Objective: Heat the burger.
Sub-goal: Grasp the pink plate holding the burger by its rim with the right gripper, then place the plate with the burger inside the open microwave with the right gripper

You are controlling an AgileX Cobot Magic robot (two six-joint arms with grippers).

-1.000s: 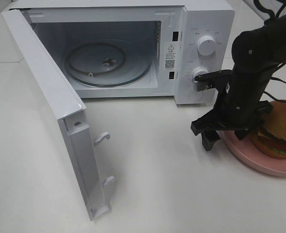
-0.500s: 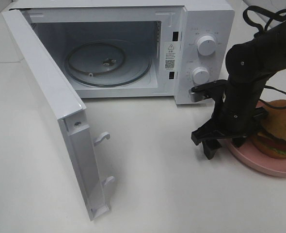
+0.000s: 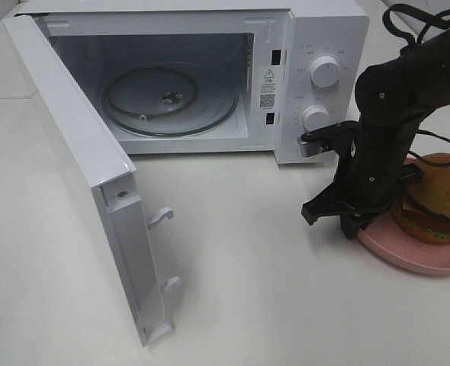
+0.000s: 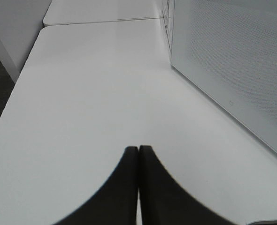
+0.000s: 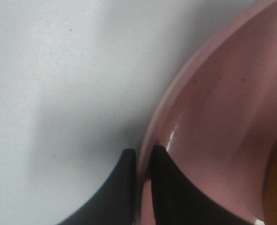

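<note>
Left gripper closed, empty, beside the swung-out microwave door. Open table lies between door and right gripper, clamped on the rim of the pink plate; the burger sits on that plate, right of the microwave.

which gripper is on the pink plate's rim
The right gripper: it pinches the pink plate at its rim, beside the burger. The left gripper is shut on nothing, over the white table.

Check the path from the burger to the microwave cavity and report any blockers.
Nothing visible blocks the burger: the microwave door is swung wide open, the glass turntable is bare, and only bare table lies between.
</note>
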